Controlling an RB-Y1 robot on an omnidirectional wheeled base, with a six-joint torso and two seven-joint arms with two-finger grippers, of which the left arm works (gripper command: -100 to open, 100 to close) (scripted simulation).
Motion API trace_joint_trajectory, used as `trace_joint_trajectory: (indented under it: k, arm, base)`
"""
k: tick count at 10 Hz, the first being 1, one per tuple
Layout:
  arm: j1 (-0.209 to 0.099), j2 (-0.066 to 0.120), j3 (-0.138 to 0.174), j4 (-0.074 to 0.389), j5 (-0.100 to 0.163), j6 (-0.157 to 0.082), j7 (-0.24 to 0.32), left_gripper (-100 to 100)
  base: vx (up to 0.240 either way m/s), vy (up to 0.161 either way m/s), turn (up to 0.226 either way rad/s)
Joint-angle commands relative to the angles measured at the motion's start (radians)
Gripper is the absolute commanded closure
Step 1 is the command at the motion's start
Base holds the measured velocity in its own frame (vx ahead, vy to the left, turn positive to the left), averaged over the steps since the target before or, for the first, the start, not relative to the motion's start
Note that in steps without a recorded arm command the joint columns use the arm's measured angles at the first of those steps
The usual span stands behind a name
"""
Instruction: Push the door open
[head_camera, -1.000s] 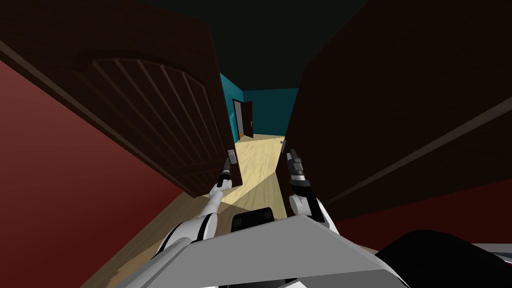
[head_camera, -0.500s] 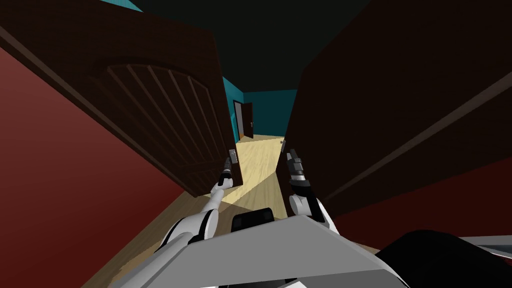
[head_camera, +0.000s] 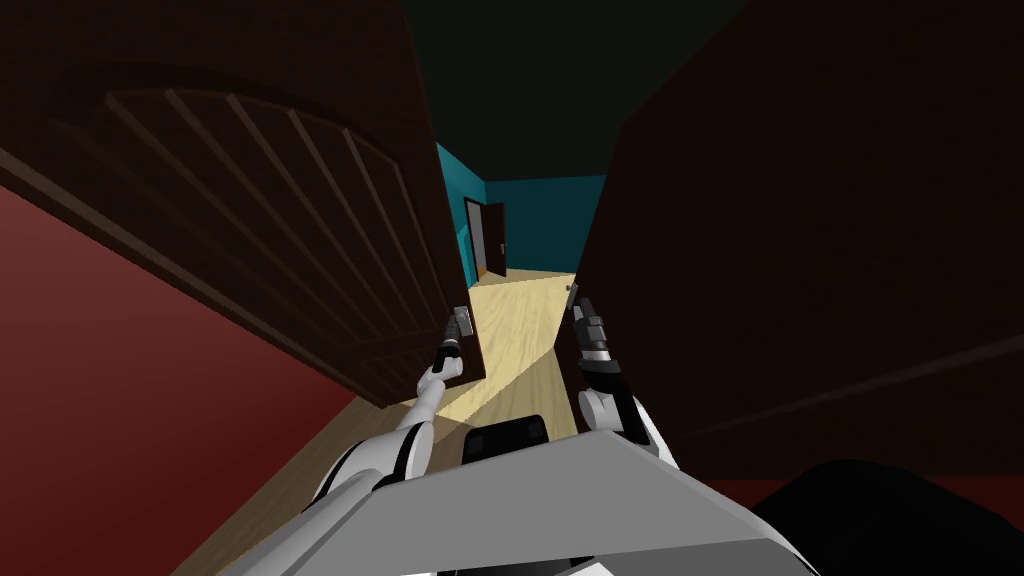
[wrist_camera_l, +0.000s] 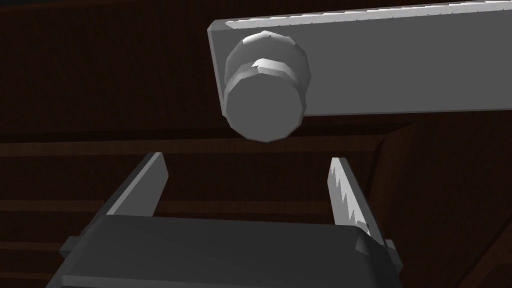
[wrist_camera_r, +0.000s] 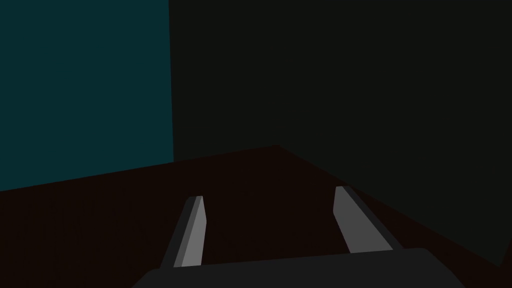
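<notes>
Home hallway: panelled door (head_camera: 280, 230), wood floor (head_camera: 515, 330), teal walls (head_camera: 545, 225).

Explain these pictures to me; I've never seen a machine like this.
This is a two-armed robot in a simulated house. The wide picture comes from its head, looking down: a dark brown panelled door stands ajar on its left, with light wooden floor beyond. The other two come from cameras on each hand. The left tool, open, points at the door's round grey knob without gripping it. The right tool is open too. Nothing is held.
</notes>
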Motion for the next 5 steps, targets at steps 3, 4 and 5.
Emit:
trace_joint_trajectory:
  k: [3,4,5]
  arm:
    - [0.0,-0.013,0.004,-0.002,0.002,0.001,0.0,-100]
    - [0.0,-0.013,0.004,-0.002,0.002,0.001,0.0,100]
    - [0.0,-0.013,0.004,-0.002,0.002,0.001,0.0,100]
  base:
    - [0.192,-0.006,-0.021]
    - [-0.012,0.0,0.006]
    - [-0.036,0.001,-0.007]
